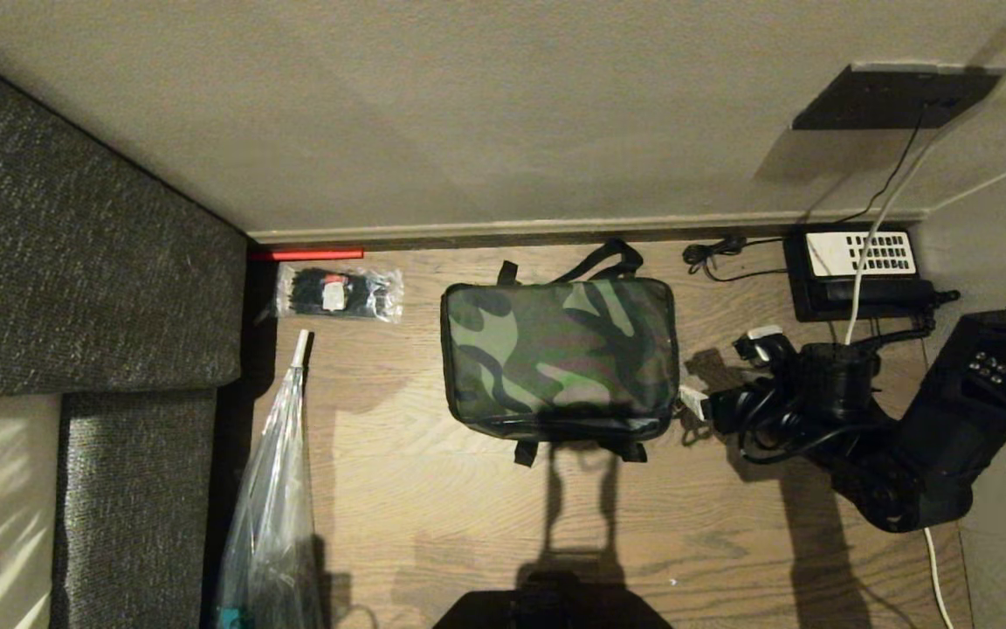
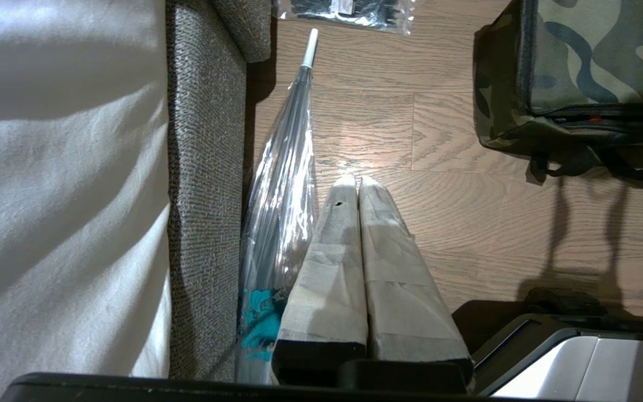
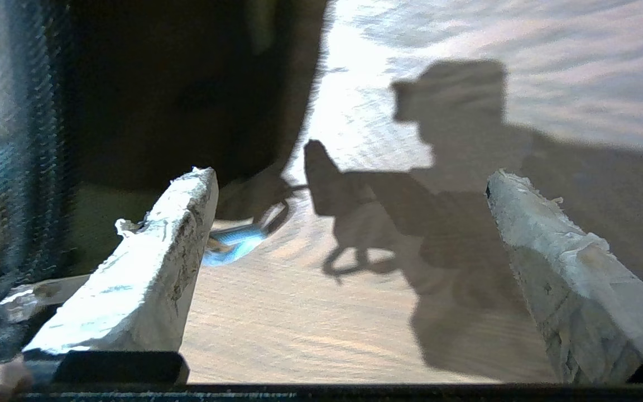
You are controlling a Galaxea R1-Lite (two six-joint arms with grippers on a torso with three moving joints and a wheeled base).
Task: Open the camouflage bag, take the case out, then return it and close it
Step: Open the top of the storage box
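The camouflage bag (image 1: 560, 358) lies shut on the wooden floor, its black strap handles sticking out at the far and near sides. My right gripper (image 1: 726, 371) hovers low by the bag's right end, open and empty. In the right wrist view its fingers (image 3: 187, 223) stand wide apart over bare floor, the right gripper (image 3: 349, 184) holding nothing, with the bag's dark side (image 3: 187, 84) just past one finger. The left gripper (image 2: 353, 181) is parked, shut, well above the floor to the left of the bag (image 2: 595, 67). The case is out of view.
A grey upholstered seat (image 1: 75, 262) fills the left. A folded clear umbrella (image 1: 272, 489) leans beside it, and a clear packet of black items (image 1: 337, 293) lies near the wall. A black telephone (image 1: 861, 271) and cables (image 1: 713, 253) sit right of the bag.
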